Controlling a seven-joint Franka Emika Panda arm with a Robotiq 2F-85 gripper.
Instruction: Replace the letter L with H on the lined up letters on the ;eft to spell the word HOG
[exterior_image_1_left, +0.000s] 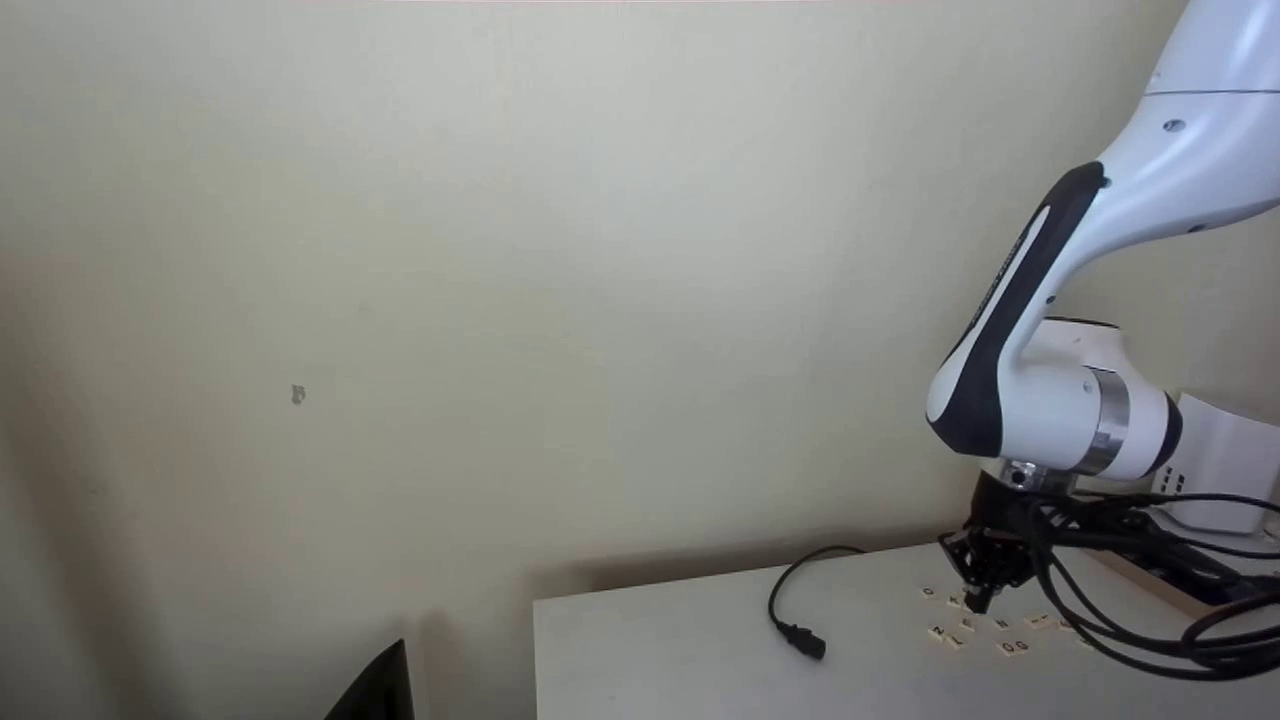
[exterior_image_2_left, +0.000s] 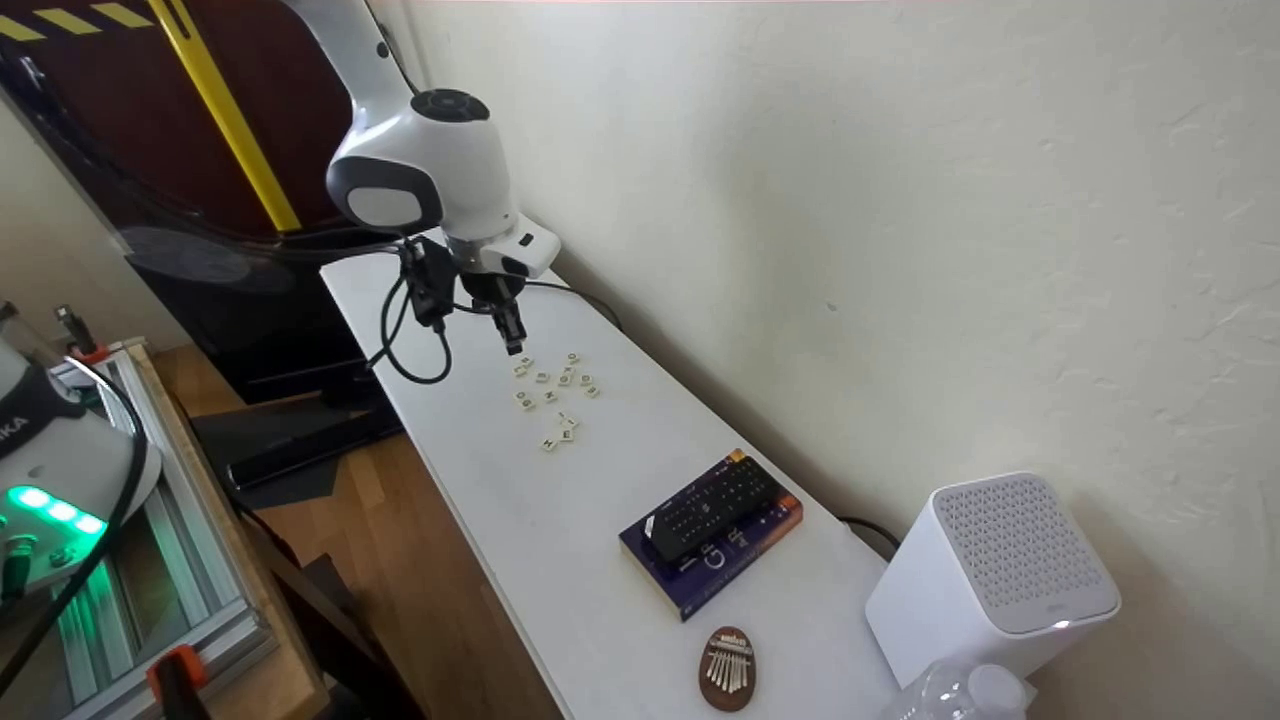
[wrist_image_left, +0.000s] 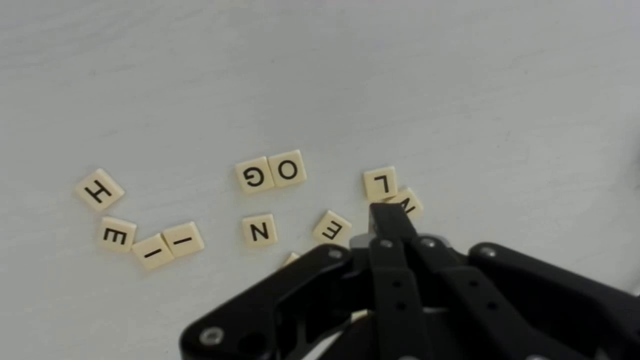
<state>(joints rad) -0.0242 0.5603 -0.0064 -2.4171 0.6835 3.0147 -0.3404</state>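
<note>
You have the gripper (exterior_image_2_left: 514, 342), jaws together, over the white tabletop (exterior_image_2_left: 540, 530), letter tiles (wrist_image_left: 287, 181) scattered near and beneath it, a pale wall (exterior_image_2_left: 800, 200) alongside.

I'm finding room between the O tile (wrist_image_left: 287, 169) and L tile (wrist_image_left: 380, 183); a part-hidden tile (wrist_image_left: 412, 201) beside my fingertips (wrist_image_left: 391, 217) is crowding L's corner.

The white arm (exterior_image_1_left: 1160, 190) has dark panels (exterior_image_1_left: 980, 395) and a silver band (exterior_image_1_left: 1112, 420). Black cables (exterior_image_1_left: 1220, 652) loop near the black gripper (wrist_image_left: 392, 217) with its silver screws (wrist_image_left: 211, 336); green lights (exterior_image_2_left: 62, 511) mark the base (exterior_image_2_left: 95, 465) at left.
</note>
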